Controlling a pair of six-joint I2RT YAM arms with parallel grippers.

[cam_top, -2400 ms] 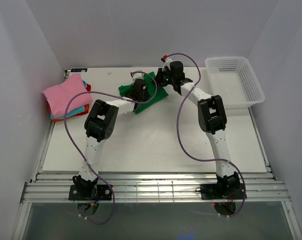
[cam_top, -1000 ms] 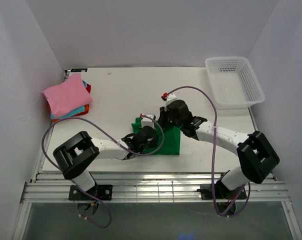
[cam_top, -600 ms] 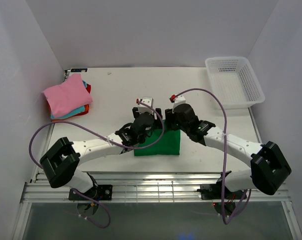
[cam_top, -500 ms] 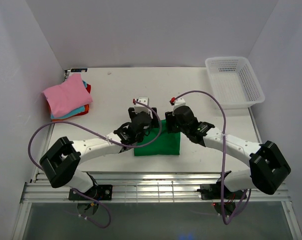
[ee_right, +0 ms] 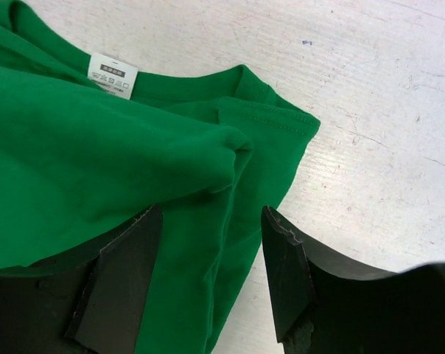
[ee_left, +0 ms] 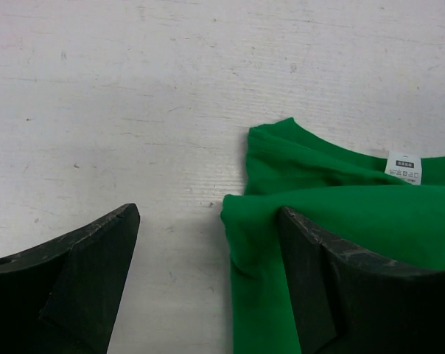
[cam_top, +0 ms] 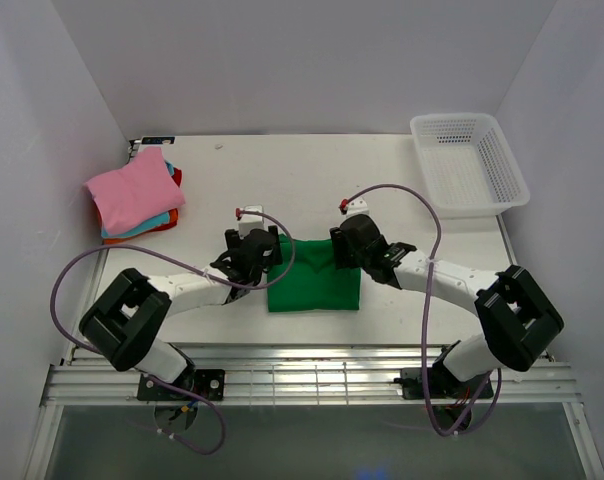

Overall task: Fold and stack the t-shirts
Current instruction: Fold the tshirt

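Observation:
The bright green t-shirt [cam_top: 314, 283] lies folded in a rectangle near the table's front edge. My left gripper [cam_top: 253, 250] hovers open at its back left corner; in the left wrist view the green shirt's [ee_left: 333, 206] folded edge lies under the gap of the left gripper [ee_left: 208, 284], not pinched. My right gripper [cam_top: 349, 247] is open at the back right corner; the right wrist view shows the green cloth [ee_right: 97, 147] with its white label [ee_right: 112, 75] below the right gripper [ee_right: 211, 280]. A stack of folded t-shirts [cam_top: 132, 190], pink on top, teal and orange-red beneath, sits at the back left.
A white mesh basket [cam_top: 469, 163] stands at the back right corner. Purple cables loop from both arms over the table. White walls close in the table on the left, back and right.
Both grippers have opened and let go of the green shirt, which now lies flat and folded. The left gripper has drawn off to the shirt's left back corner.

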